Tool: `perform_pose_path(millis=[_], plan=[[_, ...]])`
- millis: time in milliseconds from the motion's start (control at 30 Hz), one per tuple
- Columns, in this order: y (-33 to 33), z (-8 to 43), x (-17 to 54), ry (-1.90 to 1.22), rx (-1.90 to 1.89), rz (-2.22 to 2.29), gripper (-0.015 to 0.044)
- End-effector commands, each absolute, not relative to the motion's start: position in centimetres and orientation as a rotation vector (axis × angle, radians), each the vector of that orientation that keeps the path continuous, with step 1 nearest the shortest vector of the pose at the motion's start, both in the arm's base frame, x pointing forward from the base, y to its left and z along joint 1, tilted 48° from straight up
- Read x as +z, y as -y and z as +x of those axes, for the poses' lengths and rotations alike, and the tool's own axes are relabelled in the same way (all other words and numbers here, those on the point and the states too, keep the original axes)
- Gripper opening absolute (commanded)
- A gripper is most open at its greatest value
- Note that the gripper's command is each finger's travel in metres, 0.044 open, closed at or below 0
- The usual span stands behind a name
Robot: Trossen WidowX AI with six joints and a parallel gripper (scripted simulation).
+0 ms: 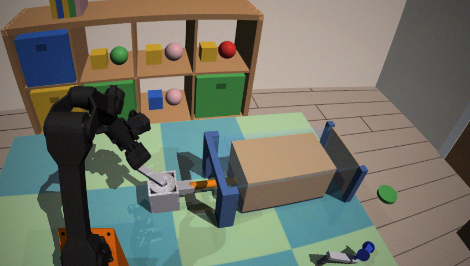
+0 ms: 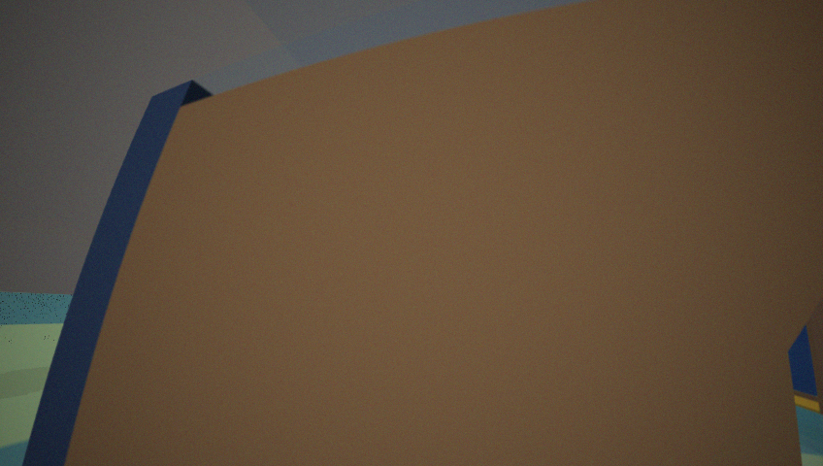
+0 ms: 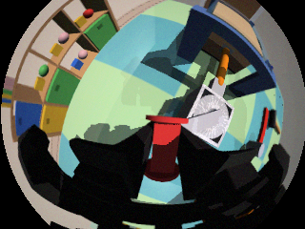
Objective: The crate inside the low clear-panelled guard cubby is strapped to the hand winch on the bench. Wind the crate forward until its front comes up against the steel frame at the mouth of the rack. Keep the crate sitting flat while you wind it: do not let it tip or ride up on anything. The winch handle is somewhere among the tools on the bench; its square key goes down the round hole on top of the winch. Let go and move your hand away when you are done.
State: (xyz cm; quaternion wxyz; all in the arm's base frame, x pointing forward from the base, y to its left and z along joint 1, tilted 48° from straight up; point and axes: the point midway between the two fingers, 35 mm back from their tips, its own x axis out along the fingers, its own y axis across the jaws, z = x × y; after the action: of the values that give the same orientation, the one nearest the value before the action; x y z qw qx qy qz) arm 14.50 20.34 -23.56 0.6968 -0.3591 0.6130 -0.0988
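Observation:
My gripper (image 1: 137, 162) (image 3: 164, 125) is shut on the winch handle's red grip (image 3: 166, 135). The handle's grey arm (image 1: 149, 173) slopes down to the middle of the round top of the grey winch (image 1: 164, 202) (image 3: 216, 119); the key itself is hidden. An orange strap (image 1: 203, 183) (image 3: 223, 69) runs from the winch through the blue mouth frame (image 1: 227, 194) (image 3: 191, 33) to the tan crate (image 1: 283, 158) (image 2: 433, 230). The crate sits flat inside the clear-panelled cubby. A narrow gap seems to show between its front and the frame in the top view.
A grey tool (image 1: 339, 256) with a blue knob (image 1: 363, 254) lies at the front right. A red-gripped tool (image 3: 264, 126) lies beyond the winch in the wrist view. A green disc (image 1: 387, 194) is off the right edge. The rack's rear post (image 1: 355, 184) stands behind the crate.

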Motion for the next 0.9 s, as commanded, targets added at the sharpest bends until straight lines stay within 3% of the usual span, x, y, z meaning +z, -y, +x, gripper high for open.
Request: perform_pose_path(millis=[0, 867], plan=[[-19.8, 13.4, -23.1, -1.389, -0.222, -0.813, 0.0], [-18.1, 11.5, -21.0, -1.39, -0.222, -0.815, 0.0]])
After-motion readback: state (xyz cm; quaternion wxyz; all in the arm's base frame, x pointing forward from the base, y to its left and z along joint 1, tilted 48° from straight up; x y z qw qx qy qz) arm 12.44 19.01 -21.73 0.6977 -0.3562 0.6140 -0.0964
